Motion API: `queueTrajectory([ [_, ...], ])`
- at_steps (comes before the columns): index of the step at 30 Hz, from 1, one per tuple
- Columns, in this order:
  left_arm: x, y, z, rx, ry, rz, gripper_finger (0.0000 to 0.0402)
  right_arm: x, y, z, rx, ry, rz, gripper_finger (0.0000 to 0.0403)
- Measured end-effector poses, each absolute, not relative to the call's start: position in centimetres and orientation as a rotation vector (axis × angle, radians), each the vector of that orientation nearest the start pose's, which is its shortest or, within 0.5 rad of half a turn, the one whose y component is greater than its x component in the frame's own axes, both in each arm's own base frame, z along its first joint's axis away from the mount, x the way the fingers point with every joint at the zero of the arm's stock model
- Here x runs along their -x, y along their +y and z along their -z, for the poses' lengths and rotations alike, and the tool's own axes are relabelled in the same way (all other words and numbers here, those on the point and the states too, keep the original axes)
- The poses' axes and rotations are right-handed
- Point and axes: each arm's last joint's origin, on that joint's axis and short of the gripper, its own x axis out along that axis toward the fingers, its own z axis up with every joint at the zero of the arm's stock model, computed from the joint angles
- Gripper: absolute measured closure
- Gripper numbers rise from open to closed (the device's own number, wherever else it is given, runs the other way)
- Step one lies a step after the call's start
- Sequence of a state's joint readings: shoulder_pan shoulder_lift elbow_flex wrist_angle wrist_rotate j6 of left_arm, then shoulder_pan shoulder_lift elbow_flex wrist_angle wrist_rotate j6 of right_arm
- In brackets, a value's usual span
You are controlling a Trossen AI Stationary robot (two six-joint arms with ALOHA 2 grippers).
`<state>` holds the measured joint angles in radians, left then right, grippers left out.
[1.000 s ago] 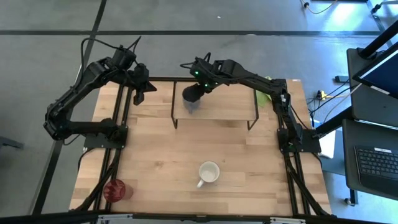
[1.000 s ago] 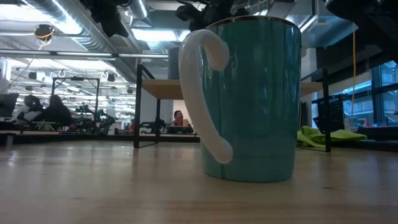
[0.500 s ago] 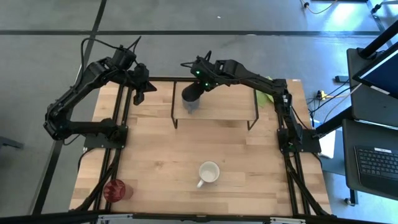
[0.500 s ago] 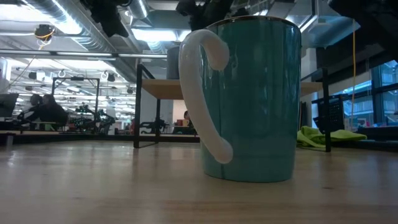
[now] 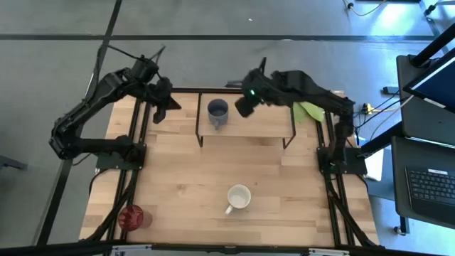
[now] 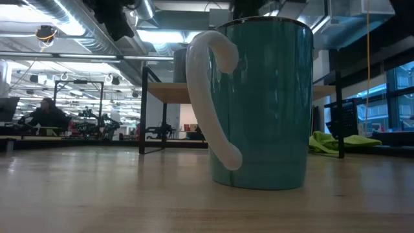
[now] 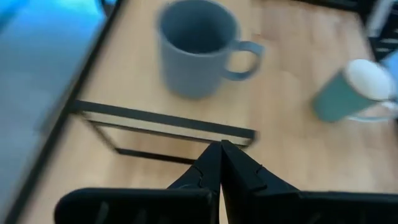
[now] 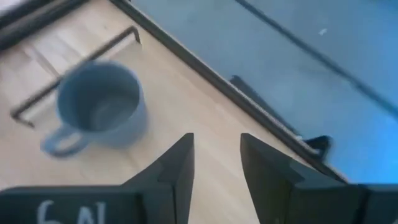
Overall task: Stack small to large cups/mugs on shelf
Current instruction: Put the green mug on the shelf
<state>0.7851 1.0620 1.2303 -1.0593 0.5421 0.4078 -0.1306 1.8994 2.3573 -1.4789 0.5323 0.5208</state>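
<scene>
- We see the small grey mug (image 5: 217,111) standing upright on the shelf (image 5: 270,125), near the shelf's left end. Nothing is holding it.
- Our right claw (image 5: 242,107) hangs just beside that mug, over the shelf. Its fingers (image 8: 175,168) are apart with a small gap, and nothing is in them.
- Our left claw (image 5: 158,112) waits over the table's back left corner. Its fingers (image 7: 211,165) are pressed together and hold nothing.
- The white-handled mug (image 5: 238,198) sits on the big table (image 5: 178,178), well apart from the shelf. It looks teal on the outside in the low view.
- The red cup (image 5: 131,216) sits near the table's front left corner, far from the shelf too.
- We think two cups must yet go up, so the job is only partly done.
- What could go wrong: the right claw is very close to the grey mug. If it swings that way, it could bump the mug and tip it off the shelf.
- The shelf stands on thin legs, so a hard knock may shake it.
- The red cup is far off, so one arm may have a long reach, and a poor grab could make it slip.
</scene>
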Motion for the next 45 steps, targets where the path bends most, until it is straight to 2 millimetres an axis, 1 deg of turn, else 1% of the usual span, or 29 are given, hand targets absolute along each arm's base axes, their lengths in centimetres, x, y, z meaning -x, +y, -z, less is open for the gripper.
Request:
queueTrajectory([
  [2,-14.0,10.7,-35.2,0.204,0.738,-0.026,0.04,-33.6,-4.1,-44.1,-0.219,0.823,0.839,0.0271],
  [6,-14.0,7.7,-33.4,0.265,0.743,0.056,0.04,-33.4,-0.2,-44.5,-0.133,0.8,0.782,0.0271],
  [9,-13.8,5.6,-33.6,0.297,0.654,0.091,0.04,-33.1,2.1,-44.4,-0.076,0.8,0.757,0.0271],
  [11,-13.6,4.4,-33.9,0.313,0.623,0.093,0.04,-32.8,3.2,-44.3,-0.085,0.809,0.757,0.0271],
  [16,-13.8,1.9,-33.9,0.356,0.664,0.064,0.04,-31.7,5.6,-44.7,-0.151,0.774,0.703,0.0271],
  [21,-15.6,-0.6,-32.9,0.355,0.767,0.081,0.04,-30.8,8.3,-44.9,-0.206,0.744,0.652,0.0271],
  [24,-16.9,-2.2,-32.2,0.323,0.813,0.082,0.04,-30.5,9.9,-44.5,-0.252,0.759,0.611,0.0271],
  [28,-18.3,-4.1,-31.6,0.285,0.83,0.118,0.04,-30.4,11.6,-42.4,-0.34,0.845,0.597,0.0271],
  [31,-19.0,-5.3,-32.0,0.276,0.764,0.181,0.04,-30.3,12.4,-40.7,-0.418,0.948,0.588,0.0271],
  [34,-19.1,-6.0,-32.5,0.27,0.7,0.229,0.04,-30.5,12.9,-38.9,-0.561,1.055,0.611,0.0271],
  [38,-18.9,-6.4,-32.2,0.23,0.723,0.256,0.04,-31.0,14.0,-36.3,-0.659,1.102,0.637,0.0271],
  [39,-18.8,-6.5,-31.9,0.218,0.731,0.268,0.04,-31.2,14.3,-35.6,-0.693,1.113,0.638,0.0271],
  [42,-18.7,-6.6,-30.1,0.2,0.797,0.293,0.04,-31.9,15.0,-33.6,-0.848,1.141,0.653,0.0271],
  [45,-18.5,-6.7,-28.5,0.256,0.861,0.301,0.04,-32.3,15.5,-32.6,-0.987,1.128,0.692,0.0271],
])
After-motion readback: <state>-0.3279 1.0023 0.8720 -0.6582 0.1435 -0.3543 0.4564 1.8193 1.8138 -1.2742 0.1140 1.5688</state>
